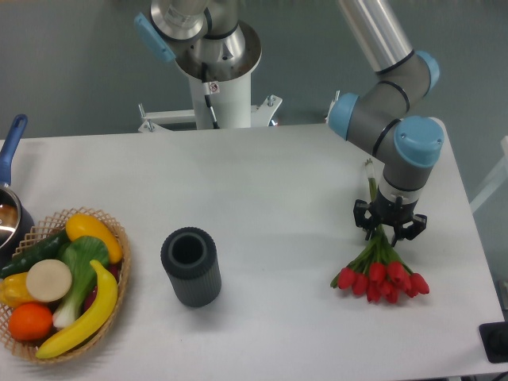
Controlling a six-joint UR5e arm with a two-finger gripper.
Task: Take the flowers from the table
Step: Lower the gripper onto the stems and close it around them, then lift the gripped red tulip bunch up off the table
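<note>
The flowers (381, 279), a bunch of red tulip buds with green leaves and thin stems, lie on the white table (270, 190) at the right, buds towards the front edge. The stem ends stick out behind the wrist. My gripper (389, 228) points straight down over the stems just behind the buds. Its black fingers (361, 216) stand spread on either side of the stems and look open. The fingertips are visible below the wrist, with the stems between them.
A dark ribbed cylindrical vase (190, 267) stands upright left of centre. A wicker basket (119, 238) of toy fruit and vegetables sits at the front left. A pot with a blue handle (9, 159) is at the left edge. The robot base (218, 87) stands behind the table.
</note>
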